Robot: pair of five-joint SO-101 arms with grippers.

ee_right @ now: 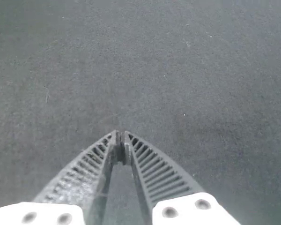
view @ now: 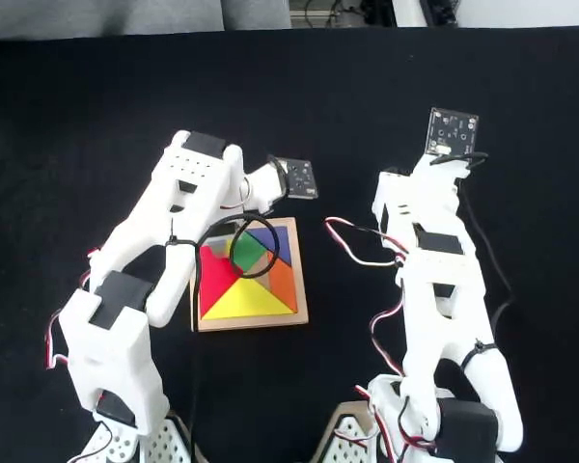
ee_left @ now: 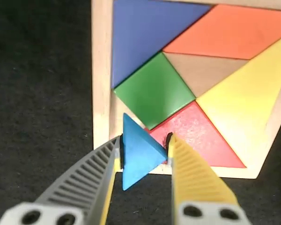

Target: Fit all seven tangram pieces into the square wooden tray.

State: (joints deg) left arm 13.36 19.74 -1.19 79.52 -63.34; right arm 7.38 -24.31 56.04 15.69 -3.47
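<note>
Five tangram pieces are seen seated in the square wooden tray [ee_left: 102,70], with a sixth held at its rim.
A small blue triangle [ee_left: 138,157] is clamped between the left gripper's [ee_left: 144,139] fingers at a corner of the tray, beside the green square [ee_left: 154,91] and red triangle [ee_left: 196,136]; a bare triangular gap [ee_left: 201,70] is left further in. The right gripper's [ee_right: 121,140] fingers are pressed together on nothing, above the black tabletop [ee_right: 178,56] well apart from the tray.
</note>
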